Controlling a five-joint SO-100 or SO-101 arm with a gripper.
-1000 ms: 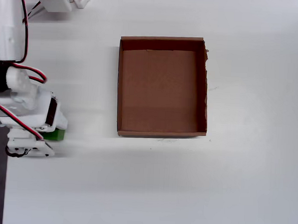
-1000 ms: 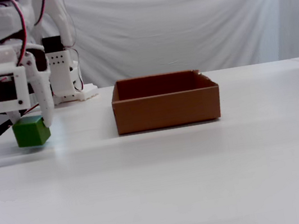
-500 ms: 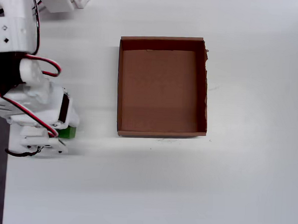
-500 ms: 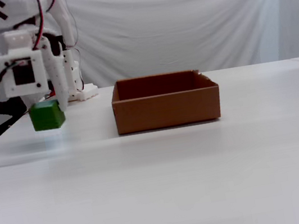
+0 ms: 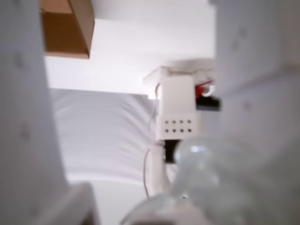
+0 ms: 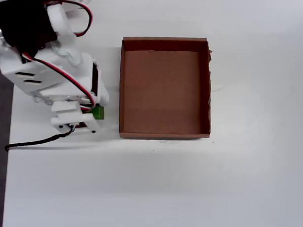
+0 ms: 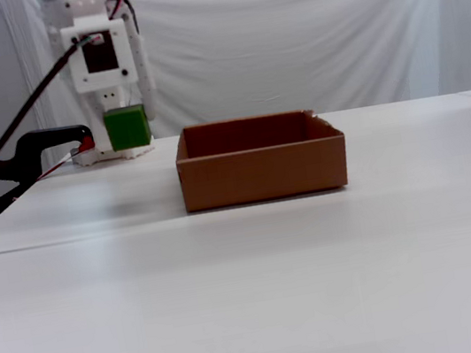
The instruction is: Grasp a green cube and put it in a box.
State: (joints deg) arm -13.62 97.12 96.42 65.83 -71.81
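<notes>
The green cube (image 7: 127, 127) hangs in the air, left of the box and a little above its rim, with my gripper (image 7: 128, 129) shut on it. From overhead only a green sliver of the cube (image 6: 98, 113) shows under the white gripper (image 6: 93, 114), just left of the box's left wall. The brown cardboard box (image 6: 121, 86) is empty; in the fixed view it (image 7: 261, 170) stands mid-table. The wrist view is blurred: a corner of the box (image 5: 65, 29) shows at the upper left, and the cube is hidden there.
The arm's white base (image 7: 110, 150) stands at the back left of the table, also blurred in the wrist view (image 5: 177, 108). A black clamp (image 7: 2, 173) with cable juts in at the left edge. White cloth hangs behind.
The gripper has lifted the cube off the table and carried it up and to the right, from the table's left edge to just beside the box's left wall.
</notes>
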